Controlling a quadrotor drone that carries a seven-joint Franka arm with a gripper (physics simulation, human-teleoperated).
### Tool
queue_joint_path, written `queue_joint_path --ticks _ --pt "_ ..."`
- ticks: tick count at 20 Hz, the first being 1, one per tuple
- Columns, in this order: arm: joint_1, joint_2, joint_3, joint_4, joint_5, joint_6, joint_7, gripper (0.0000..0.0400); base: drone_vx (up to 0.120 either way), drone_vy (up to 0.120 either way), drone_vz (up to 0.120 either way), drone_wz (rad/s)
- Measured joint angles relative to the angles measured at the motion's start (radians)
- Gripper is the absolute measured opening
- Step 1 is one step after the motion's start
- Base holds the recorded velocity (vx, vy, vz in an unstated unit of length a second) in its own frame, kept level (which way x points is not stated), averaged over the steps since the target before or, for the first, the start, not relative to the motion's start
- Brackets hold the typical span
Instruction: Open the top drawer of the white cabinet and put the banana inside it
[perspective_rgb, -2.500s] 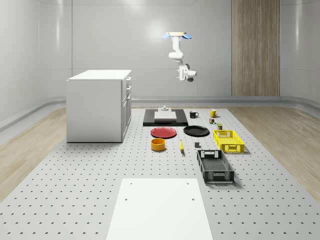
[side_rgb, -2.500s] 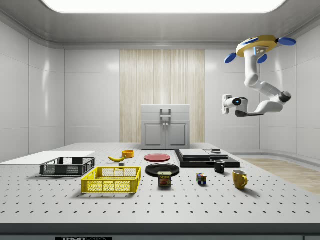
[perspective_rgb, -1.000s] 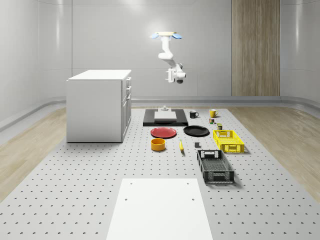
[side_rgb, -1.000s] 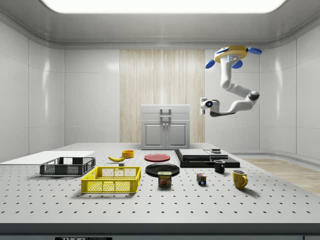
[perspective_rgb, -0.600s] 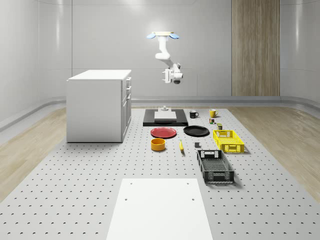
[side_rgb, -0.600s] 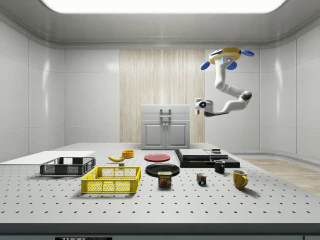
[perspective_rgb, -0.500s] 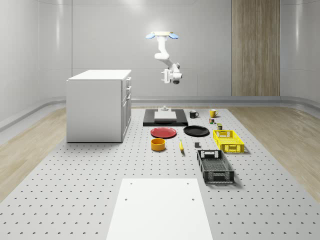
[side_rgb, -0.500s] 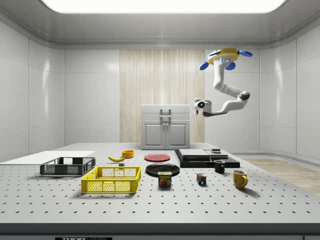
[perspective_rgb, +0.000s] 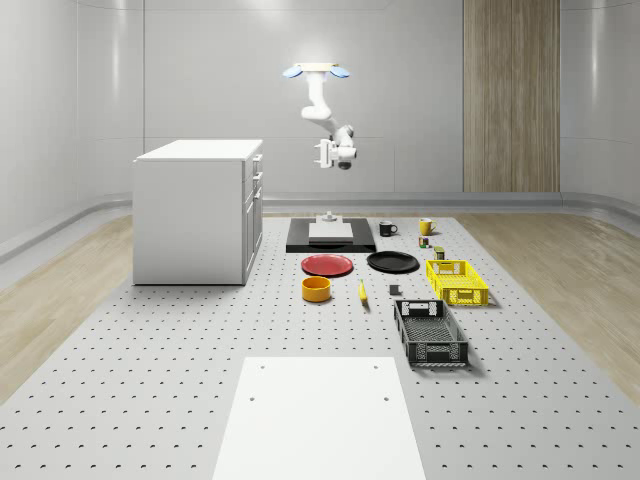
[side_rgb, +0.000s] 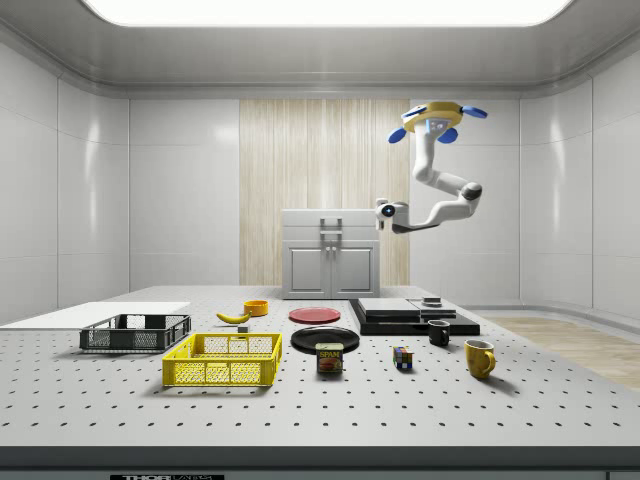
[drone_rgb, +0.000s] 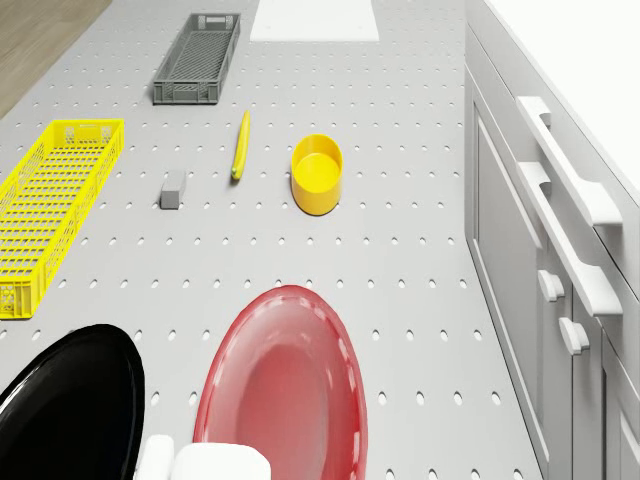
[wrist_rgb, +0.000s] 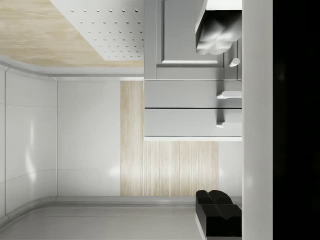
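Note:
The white cabinet (perspective_rgb: 200, 210) stands on the table at the whole-scene view's left, its drawer fronts and bar handles (drone_rgb: 565, 175) shut. The banana (perspective_rgb: 362, 292) lies on the table between the yellow bowl (perspective_rgb: 316, 289) and the grey crate (perspective_rgb: 430, 331); it also shows as banana (drone_rgb: 240, 146) and banana (side_rgb: 233, 317). The drone (perspective_rgb: 316, 70) hovers high over the table's far part, off the cabinet's front. My gripper (perspective_rgb: 325, 153) hangs at about top-drawer height, apart from the cabinet. In the wrist view the gripper (wrist_rgb: 220, 122) is open, its fingers (wrist_rgb: 216, 34) wide apart with the drawer fronts (wrist_rgb: 192, 107) beyond them.
A red plate (drone_rgb: 285, 385) and a black plate (drone_rgb: 60, 415) lie below the drone. A yellow basket (drone_rgb: 50, 210), a small grey block (drone_rgb: 173, 188), a black slab (perspective_rgb: 330, 235), mugs (side_rgb: 479, 357) and a can (side_rgb: 330, 357) also sit on the table. A white sheet (perspective_rgb: 320, 415) lies at the near end.
Drone and arm have shifted toward the whole-scene view's left, closer to the cabinet front. The banana and the drawers have not moved.

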Motion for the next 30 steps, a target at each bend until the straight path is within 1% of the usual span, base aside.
queue_joint_path --ticks 9,15,30 --pt "0.019 -0.021 -0.006 -0.003 -0.017 0.018 0.014 0.0400 0.120 -0.120 0.000 0.000" --pt "0.030 -0.034 -0.009 -0.004 -0.027 0.029 0.023 0.0400 0.027 -0.120 0.000 0.000" --pt "0.053 -0.060 -0.016 -0.008 -0.049 0.050 0.041 0.0400 0.120 -0.003 0.000 0.000"
